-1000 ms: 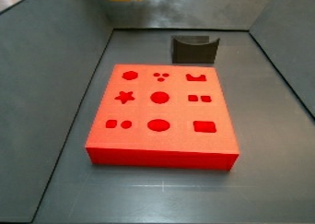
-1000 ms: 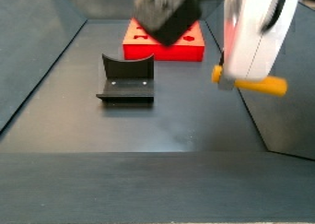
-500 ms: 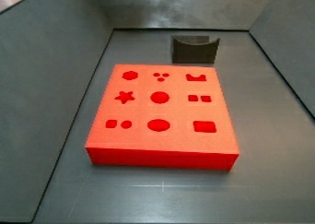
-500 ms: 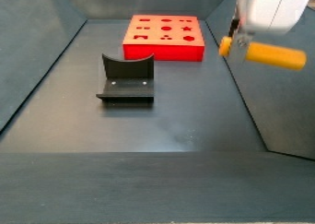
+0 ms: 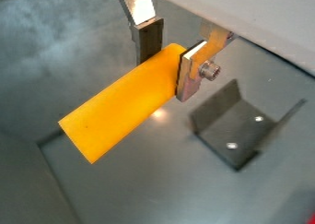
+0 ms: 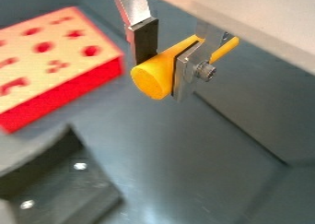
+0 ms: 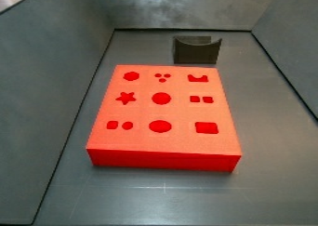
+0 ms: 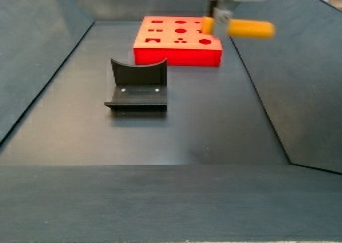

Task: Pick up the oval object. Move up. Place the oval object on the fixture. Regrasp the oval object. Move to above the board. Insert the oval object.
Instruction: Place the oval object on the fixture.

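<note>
2 silver fingers (image 5: pixel 187 73) of our gripper (image 5: pixel 170 62) clamp the oval object (image 5: pixel 123 111) high above the floor. We carry it crosswise, apparently for laying in the fixture (image 8: pixel 136 84), near the board (image 8: pixel 178 40).

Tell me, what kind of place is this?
Probably a robot test bench, not a home. A grey walled bin holds a red board with shaped holes and a dark fixture, while the gripper, up in the air, holds the oval object.
</note>
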{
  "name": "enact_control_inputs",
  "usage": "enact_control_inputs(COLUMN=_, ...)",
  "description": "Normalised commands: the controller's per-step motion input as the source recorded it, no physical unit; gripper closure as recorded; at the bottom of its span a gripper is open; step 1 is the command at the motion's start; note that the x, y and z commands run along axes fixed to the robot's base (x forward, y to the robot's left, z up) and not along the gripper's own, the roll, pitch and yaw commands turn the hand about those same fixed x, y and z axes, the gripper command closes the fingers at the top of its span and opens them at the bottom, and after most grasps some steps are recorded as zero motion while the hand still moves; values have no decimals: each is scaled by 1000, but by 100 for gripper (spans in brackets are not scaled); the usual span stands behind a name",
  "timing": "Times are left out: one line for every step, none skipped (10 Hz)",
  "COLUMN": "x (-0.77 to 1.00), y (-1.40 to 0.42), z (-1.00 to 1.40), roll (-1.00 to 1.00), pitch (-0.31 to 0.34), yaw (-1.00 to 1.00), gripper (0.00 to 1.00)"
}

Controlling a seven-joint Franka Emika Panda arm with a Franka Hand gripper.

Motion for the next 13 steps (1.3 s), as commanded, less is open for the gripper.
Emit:
enact_control_inputs(x=704, y=-1000, z=-37, roll=7, pitch=-13, yaw=1000, gripper=100)
enact_control_inputs(x=759, y=-1000, z=-44, roll=7, pitch=-9, yaw=1000, gripper=100)
enact_control_inputs(x=799, y=-1000, z=-49, roll=8, pitch=-8, yaw=1000, gripper=100)
enact_control_inputs(x=905, y=-1000, z=-60, roll=10, pitch=-6, yaw=1000, gripper=100)
enact_control_inputs(x=805, y=-776, z=-55, roll=13, pitch=-4, yaw=1000, gripper=100)
enact_control_inputs(x=646, y=-452, z=-46, roll=19, pitch=-1, yaw=1000, gripper=100)
enact_control_inputs(x=567, y=-292, z=-38, roll=22, pitch=1, yaw=1000, gripper=100)
enact_control_inputs(x=367, y=-74, z=-30, roll=26, pitch=8, yaw=1000, gripper=100)
enact_control_inputs(x=288, y=-38, z=-29, roll=29, pitch=12, yaw=1000, gripper=100)
enact_control_inputs(x=548, y=1000, z=35, roll=-532, pitch=73, yaw=1000, gripper=100)
enact_control_inputs(x=506, y=1000, z=40, roll=-556, pitch=80, yaw=1000, gripper=100)
enact_control_inputs(x=477, y=1000, z=21, roll=-628, pitch=110, yaw=1000, gripper=100)
enact_control_inputs(x=476, y=1000, z=20, roll=-642, pitch=126, yaw=1000, gripper=100)
